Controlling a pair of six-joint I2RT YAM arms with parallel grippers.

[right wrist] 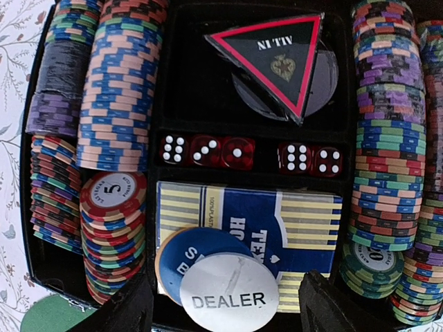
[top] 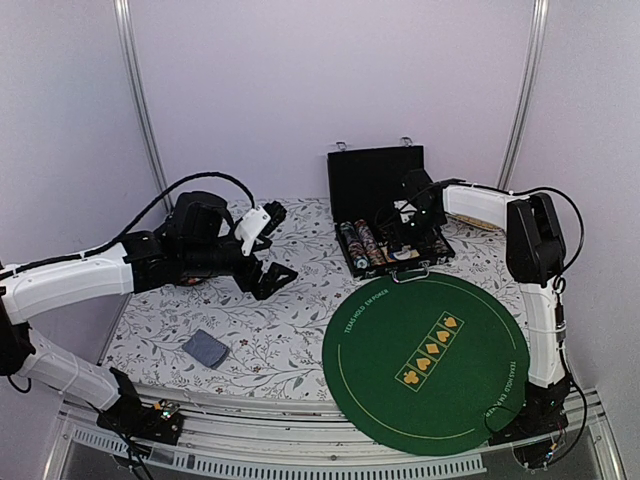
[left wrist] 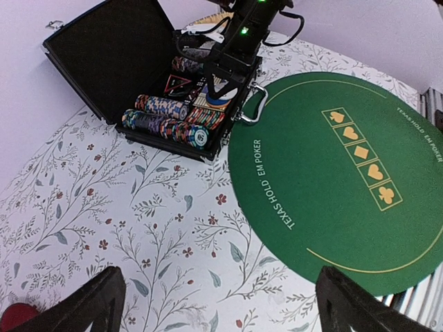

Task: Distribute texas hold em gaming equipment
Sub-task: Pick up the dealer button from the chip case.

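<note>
Blue-grey deck (top: 205, 347) lies on the floral cloth (top: 285, 335), apart from the left gripper (top: 278, 246), which hangs wide open. Rightward, the black case (top: 372, 178) holds striped chip rows (right wrist: 118, 90), red dice (right wrist: 208, 150), a blue disc (right wrist: 181, 254) and the white DEALER disc (right wrist: 228, 290), directly beneath the right gripper (right wrist: 228, 315), its jaws parted.

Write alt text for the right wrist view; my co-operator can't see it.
Looking down into the open black case: a white DEALER disc overlaps a blue disc over a blue card box, framed by the open right gripper. Above lie five red dice and a triangular ALL IN marker; striped chip rows fill both sides.
</note>
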